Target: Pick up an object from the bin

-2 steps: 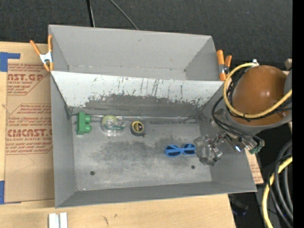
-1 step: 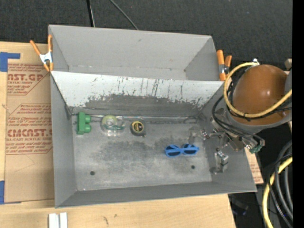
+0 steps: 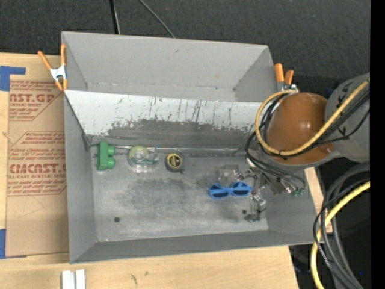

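Currently beside blue glasses-shaped piece [image 3: 230, 191], right floor of bin [image 3: 81, 191].
Sits just left of gripper [image 3: 260, 202], apparently set low for grasping; open or closed, cannot tell. Well apart from green block [image 3: 106, 156], so probably unobstructed.

The grey metal robot arm [image 3: 356, 138] comes in from three o'clock in the camera view and bends downward, its wrist capped by a rounded, glossy orange-brown cover [image 3: 299, 127] that sits at about three o'clock of centre. Yellow and black cables [image 3: 260, 120] loop round the cover's nine o'clock side and cross its face, and more of them trail off along the arm toward five o'clock. Below the cover, at about seven o'clock from it, the small metal pincer [image 3: 257, 205] hangs low, pointing down and slightly toward seven o'clock.
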Robot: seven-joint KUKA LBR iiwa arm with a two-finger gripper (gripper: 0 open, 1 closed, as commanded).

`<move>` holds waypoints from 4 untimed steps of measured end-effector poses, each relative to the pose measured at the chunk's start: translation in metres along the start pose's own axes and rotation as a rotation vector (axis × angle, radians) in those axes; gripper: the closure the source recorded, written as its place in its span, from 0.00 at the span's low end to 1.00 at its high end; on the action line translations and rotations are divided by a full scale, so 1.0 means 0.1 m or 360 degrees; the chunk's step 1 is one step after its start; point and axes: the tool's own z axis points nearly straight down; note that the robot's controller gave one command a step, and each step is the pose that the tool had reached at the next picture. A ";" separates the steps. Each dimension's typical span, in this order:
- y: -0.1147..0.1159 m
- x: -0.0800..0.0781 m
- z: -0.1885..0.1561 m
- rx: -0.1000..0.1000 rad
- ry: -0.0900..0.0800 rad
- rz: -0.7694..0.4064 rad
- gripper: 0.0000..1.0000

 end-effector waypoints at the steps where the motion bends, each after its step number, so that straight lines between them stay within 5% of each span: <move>1: -0.41 -0.32 0.40 0.0009 -0.0005 -0.0108 0.00; 2: -0.41 -0.32 0.38 0.0008 -0.0005 -0.0107 1.00; 3: -0.16 -0.16 -1.06 0.0017 -0.0014 -0.0172 1.00; 4: -0.51 -0.27 0.38 0.0002 0.0002 -0.0560 1.00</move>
